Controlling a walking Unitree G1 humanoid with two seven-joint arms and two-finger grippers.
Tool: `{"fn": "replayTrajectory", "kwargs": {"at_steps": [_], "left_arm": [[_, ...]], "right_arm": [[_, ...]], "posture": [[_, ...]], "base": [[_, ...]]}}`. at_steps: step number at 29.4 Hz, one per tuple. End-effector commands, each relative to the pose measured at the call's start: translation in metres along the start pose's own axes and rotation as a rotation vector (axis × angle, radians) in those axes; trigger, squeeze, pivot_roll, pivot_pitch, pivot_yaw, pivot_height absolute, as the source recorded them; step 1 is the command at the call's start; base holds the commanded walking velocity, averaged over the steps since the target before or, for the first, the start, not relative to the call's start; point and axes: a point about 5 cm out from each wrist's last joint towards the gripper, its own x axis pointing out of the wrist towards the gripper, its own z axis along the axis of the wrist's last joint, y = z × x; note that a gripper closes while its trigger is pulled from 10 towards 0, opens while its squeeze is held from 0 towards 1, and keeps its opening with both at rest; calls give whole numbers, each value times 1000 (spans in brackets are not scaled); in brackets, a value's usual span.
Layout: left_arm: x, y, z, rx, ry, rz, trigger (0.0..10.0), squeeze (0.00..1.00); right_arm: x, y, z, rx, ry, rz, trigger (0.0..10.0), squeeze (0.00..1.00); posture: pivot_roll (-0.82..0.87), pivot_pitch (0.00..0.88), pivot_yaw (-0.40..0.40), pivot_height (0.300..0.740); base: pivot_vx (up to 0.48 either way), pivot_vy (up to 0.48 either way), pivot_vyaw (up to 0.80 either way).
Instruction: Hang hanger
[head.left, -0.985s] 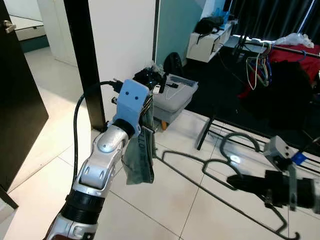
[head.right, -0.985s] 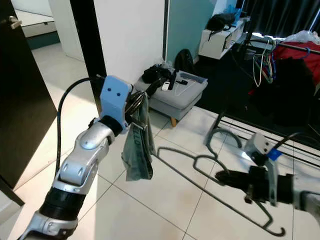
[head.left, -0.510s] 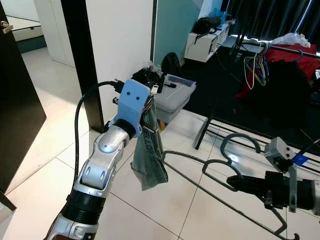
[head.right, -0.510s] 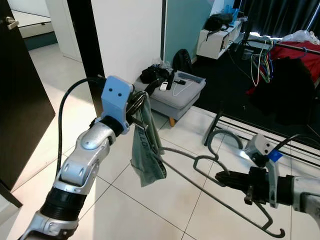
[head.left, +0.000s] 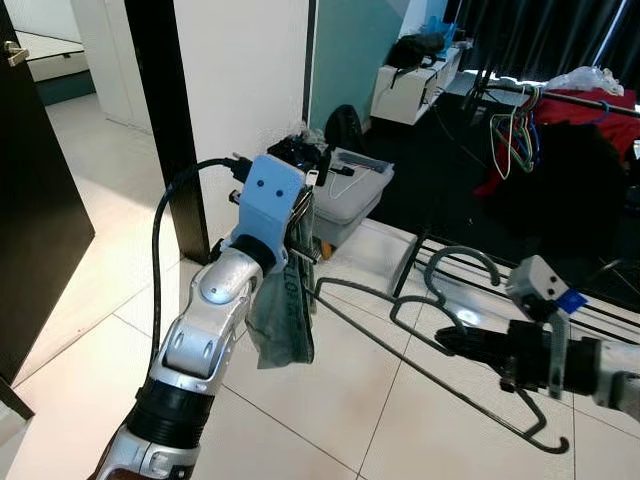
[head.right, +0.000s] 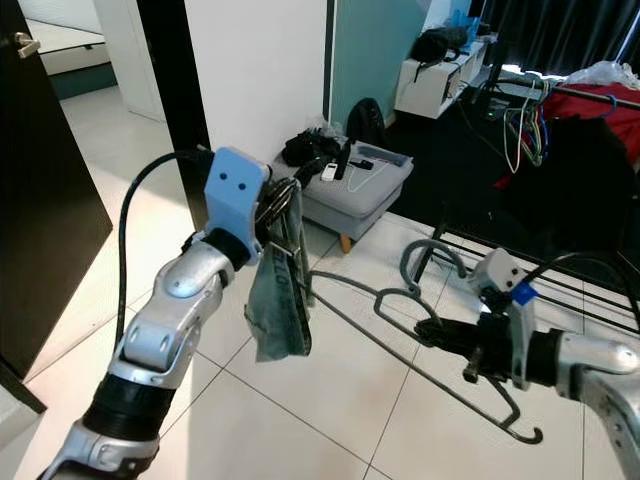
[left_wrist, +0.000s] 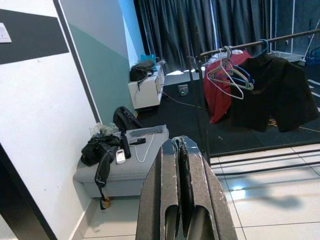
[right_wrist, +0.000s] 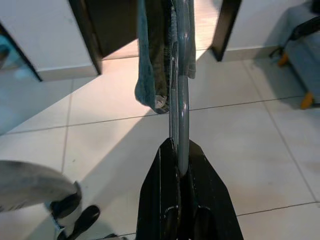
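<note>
Hanger (head.left: 420, 330), dark grey with a curled hook at its end, is held in the air above the white tiled floor (head.left: 330, 420) between the two arms. The right gripper (head.left: 447, 341) has its fingers closed together on the hanger near the hook, as the right wrist view shows with the thin bar clamped between the two black fingers (right_wrist: 165, 200). The left gripper (head.left: 303, 215) is raised higher, and its fingers are pressed together on a grey-green cloth (head.left: 283, 315), which hangs down from them and lies over the far end of the hanger. In the left wrist view the cloth's edge sits between the closed fingers (left_wrist: 155, 200).

Behind the left arm stands a grey ottoman (head.left: 350, 195) with dark things and a cable on top. Further back on the right there is a clothes rail (head.left: 560, 95) with empty hangers and red and black garments. A black door (head.left: 35, 200) is at the left side.
</note>
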Motion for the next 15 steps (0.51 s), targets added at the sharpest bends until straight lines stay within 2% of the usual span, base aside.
{"fn": "replayTrajectory", "kwargs": {"at_steps": [1, 11, 15], "left_arm": [[2, -3, 7, -2, -22, -8, 10000, 0], [3, -4, 10, -20, -36, -6, 10000, 0], [4, -7, 11, -26, -37, -13, 10000, 0]], "right_arm": [[5, -3, 1, -11, -10, -28, 10000, 0], [18, 4, -4, 24, -20, 13, 10000, 0], [21, 16, -7, 39, -15, 100, 10000, 0]], "posture": [[-24, 35, -65, 740], [-24, 36, -66, 740], [-21, 36, -69, 740]], "base": [[0, 0, 0], [0, 0, 0], [0, 0, 0]]}}
